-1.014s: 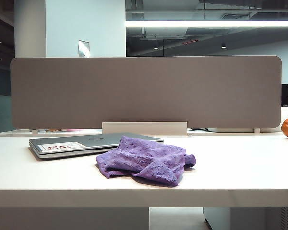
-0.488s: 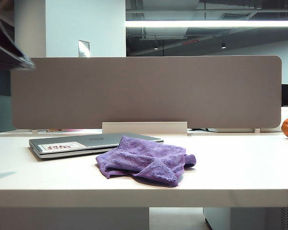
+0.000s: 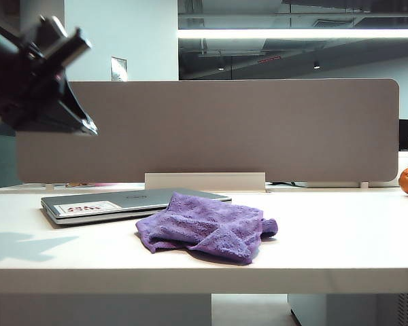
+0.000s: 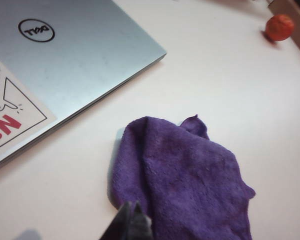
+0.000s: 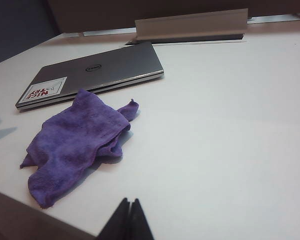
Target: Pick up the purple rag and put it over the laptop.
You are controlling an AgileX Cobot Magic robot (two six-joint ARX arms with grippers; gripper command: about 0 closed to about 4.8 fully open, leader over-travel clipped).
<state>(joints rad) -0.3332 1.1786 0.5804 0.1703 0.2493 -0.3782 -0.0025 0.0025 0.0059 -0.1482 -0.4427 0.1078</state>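
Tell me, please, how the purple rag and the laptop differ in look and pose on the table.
The purple rag is soft, fuzzy and crumpled into folds; the laptop is rigid, flat and closed. The rag is plain purple, while the laptop is silver-grey with a logo and a white sticker with red marks. The rag is smaller than the laptop's lid. Both lie on the white table, side by side.

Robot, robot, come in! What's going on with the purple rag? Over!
Left gripper shut, up left of purple rag. Right gripper shut, empty, back near table edge. Rag crumpled on table beside closed laptop, not on it. Nothing in the way.
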